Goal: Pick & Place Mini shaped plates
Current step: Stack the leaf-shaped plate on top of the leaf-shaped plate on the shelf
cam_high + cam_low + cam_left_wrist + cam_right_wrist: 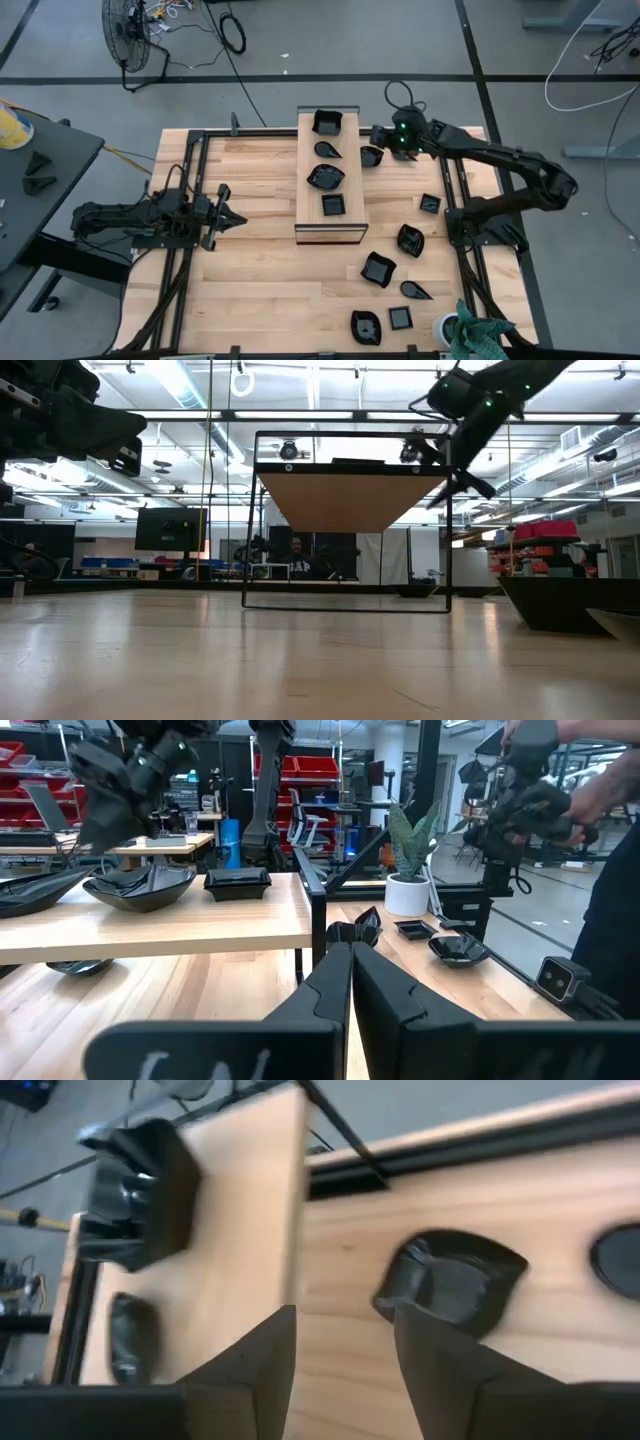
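Observation:
Small glossy black mini shaped plates lie scattered on the table's right half (pixel 410 240), (pixel 378 269), and several more sit in a row on the raised wooden board (pixel 328 228). My right gripper (pixel 380 134) (pixel 345 1355) hangs open in the air beside the board's far right corner. It is above a wavy plate (pixel 372 156) (pixel 450 1280) that rests flat on the table, and nothing is between its fingers. At the table's left, my left gripper (pixel 226 213) (pixel 350 980) is shut, level and holds nothing.
The board stands on a dark metal frame (pixel 345 495) well above the tabletop. Black rails (pixel 455 200) run along both sides of the table. A small potted plant (pixel 455 325) stands at the near right corner. A person (pixel 610 870) stands beyond the table's near edge.

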Controlling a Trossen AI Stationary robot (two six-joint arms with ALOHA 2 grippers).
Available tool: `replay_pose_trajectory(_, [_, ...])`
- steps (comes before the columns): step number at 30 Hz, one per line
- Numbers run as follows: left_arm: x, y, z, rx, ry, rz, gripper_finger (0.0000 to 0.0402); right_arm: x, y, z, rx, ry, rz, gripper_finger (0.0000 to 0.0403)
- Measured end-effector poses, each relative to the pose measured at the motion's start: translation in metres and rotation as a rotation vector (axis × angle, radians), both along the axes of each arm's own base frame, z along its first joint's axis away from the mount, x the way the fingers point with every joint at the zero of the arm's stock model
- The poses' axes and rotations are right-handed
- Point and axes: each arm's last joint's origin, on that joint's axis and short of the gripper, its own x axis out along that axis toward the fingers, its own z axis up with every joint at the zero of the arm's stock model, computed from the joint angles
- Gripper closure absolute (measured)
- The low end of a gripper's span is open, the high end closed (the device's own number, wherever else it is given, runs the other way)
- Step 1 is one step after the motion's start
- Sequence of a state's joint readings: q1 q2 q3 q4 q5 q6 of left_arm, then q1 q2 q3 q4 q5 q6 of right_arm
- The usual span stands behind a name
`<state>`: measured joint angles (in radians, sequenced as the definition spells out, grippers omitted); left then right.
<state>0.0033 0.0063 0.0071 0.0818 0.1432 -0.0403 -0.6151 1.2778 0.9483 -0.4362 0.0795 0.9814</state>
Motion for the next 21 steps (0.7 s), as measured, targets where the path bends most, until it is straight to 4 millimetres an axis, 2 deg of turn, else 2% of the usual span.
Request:
replay_pose_trajectory(10, [0.000,0.000,0.000,0.000,0.000,0.000,0.0383,-0.013,0.009,-0.043,0.143,-0.026,-0.123,0.0229])
replay_pose_trajectory(21, [0.000,0.000,0.000,0.000,0.000,0.000,0.0383,-0.025,0.018,-0.085,0.220,-0.095,-0.234,0.0229])
